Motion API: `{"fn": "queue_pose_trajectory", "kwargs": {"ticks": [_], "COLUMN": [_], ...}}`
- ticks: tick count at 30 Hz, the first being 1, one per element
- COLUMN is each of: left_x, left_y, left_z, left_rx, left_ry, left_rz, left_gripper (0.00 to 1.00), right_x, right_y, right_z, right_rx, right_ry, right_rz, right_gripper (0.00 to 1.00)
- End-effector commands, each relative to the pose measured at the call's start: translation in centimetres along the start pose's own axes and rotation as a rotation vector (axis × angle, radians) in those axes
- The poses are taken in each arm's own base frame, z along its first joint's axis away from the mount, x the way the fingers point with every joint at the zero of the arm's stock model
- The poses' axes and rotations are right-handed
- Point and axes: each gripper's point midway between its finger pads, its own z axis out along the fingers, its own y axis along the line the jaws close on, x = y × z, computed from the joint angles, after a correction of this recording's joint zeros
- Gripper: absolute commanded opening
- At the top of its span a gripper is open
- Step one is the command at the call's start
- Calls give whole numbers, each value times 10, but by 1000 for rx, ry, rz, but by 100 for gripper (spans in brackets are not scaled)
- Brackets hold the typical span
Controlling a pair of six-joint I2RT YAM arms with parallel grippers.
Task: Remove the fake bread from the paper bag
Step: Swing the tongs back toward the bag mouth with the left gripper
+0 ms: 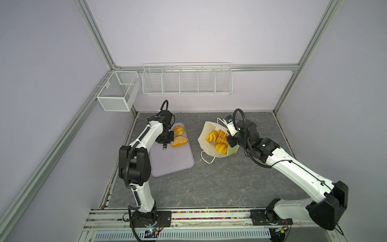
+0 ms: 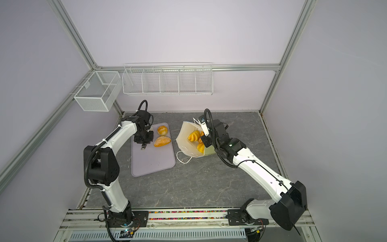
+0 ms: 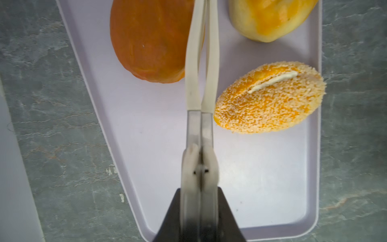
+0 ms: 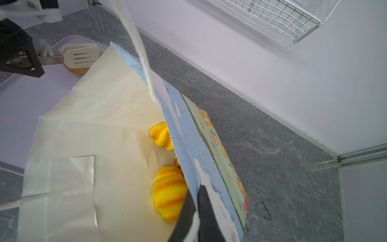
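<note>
Down at the front, closest of all, runs a metal rail [image 1: 209, 215] where both arms are bolted on. Past it lies the worktop [image 1: 209, 184], grey like stone with thin pale cracks. Pale purple walls [image 1: 199, 31] stand all round, with silver posts [image 1: 97, 35] at the corners. Two white wire baskets hang on the walls: a long one [image 1: 187, 81] at the back and a small one [image 1: 117, 94] in the left corner.

A pale tray [image 1: 173, 163] lies on the left of the worktop. A round bun [image 1: 179, 130], a seeded roll [image 1: 179, 141] and a smooth brown loaf [image 3: 150, 39] sit at its far end. The left hand [image 3: 200, 201] hangs over the tray, pressed shut on white tongs [image 3: 193, 88]. The tongs' arms are squeezed together and reach along the loaf's right edge.

The bag [image 1: 206, 134] lies tipped over to the right of the tray, apart from it. Its white mouth is turned up and toward the tray. More bread [image 1: 212, 136], yellow and ridged, is inside. The right hand [image 4: 198, 207] pinches the bag's printed wall at the rim. One white cord handle [image 1: 206, 159] lies on the worktop.
</note>
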Motion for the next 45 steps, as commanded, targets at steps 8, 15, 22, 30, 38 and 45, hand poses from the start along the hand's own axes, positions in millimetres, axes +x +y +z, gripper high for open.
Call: {"fn": "queue_pose_trajectory", "kwargs": {"ticks": [8, 15, 22, 30, 38, 45], "left_x": [-18, -12, 6, 42, 47, 58], "left_y": [-17, -19, -52, -133, -174, -176], "left_z": [-36, -79, -157, -235, -245, -243], "left_rx": [104, 155, 350, 555, 686, 710], "left_ry": [-68, -134, -278, -406, -462, -446], "left_rz": [-7, -1, 77, 222, 251, 256], "left_gripper": [10, 0, 0, 0, 0, 0], "right_x": [-5, -3, -6, -19, -44, -61], "right_y": [-5, -9, -14, -37, -45, -43], "right_z": [-9, -9, -12, -17, -5, 7], "right_rx": [17, 39, 60, 146, 146, 142], "right_ry": [-33, -27, -36, -51, -66, -80], "right_rz": [24, 7, -3, -60, -98, -105], "right_gripper": [7, 7, 7, 6, 6, 6]}}
